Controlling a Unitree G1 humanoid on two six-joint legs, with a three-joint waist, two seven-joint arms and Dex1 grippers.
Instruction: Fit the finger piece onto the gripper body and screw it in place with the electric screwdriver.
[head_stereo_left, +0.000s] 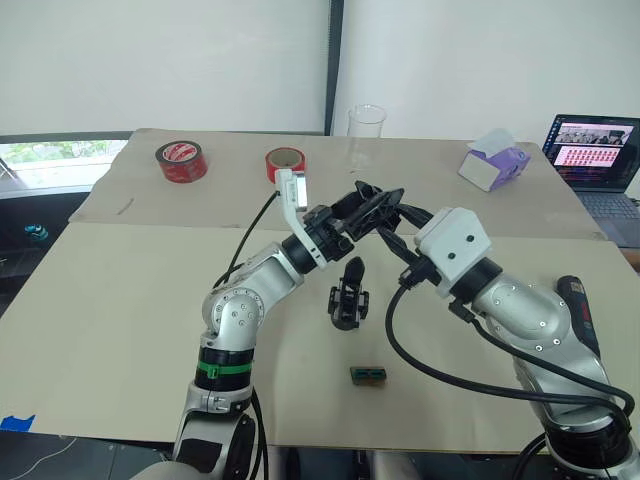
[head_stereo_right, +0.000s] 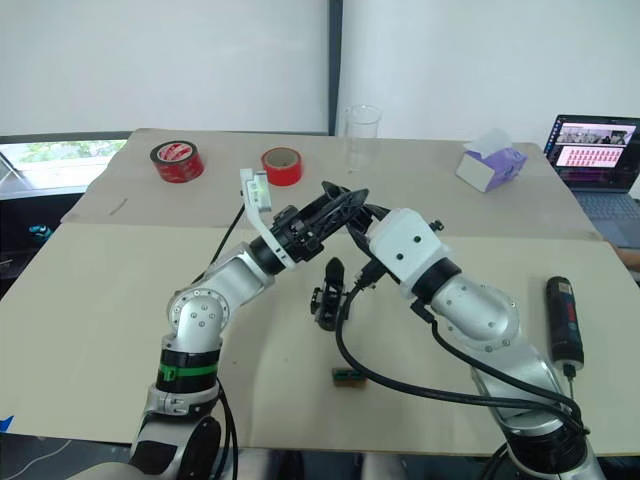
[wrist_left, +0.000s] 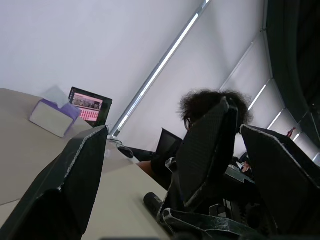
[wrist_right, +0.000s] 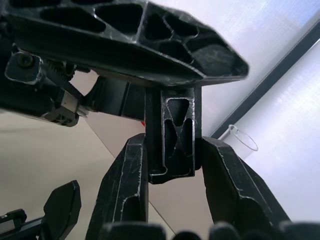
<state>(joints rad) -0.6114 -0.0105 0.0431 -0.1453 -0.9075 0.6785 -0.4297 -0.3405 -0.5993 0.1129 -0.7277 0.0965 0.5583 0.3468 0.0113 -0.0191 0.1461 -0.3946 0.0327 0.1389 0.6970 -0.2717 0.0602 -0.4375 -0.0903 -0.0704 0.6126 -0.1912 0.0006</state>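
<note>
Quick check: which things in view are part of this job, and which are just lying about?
Job:
finger piece
gripper body
screwdriver

Lying about:
left tape roll
right tape roll
beaker
tissue box
laptop
green block

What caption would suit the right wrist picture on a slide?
Right gripper pinches the finger piece beneath a left gripper finger, above the table.

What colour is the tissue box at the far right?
Purple and white, the tissue box; clearest in the left eye view.
</note>
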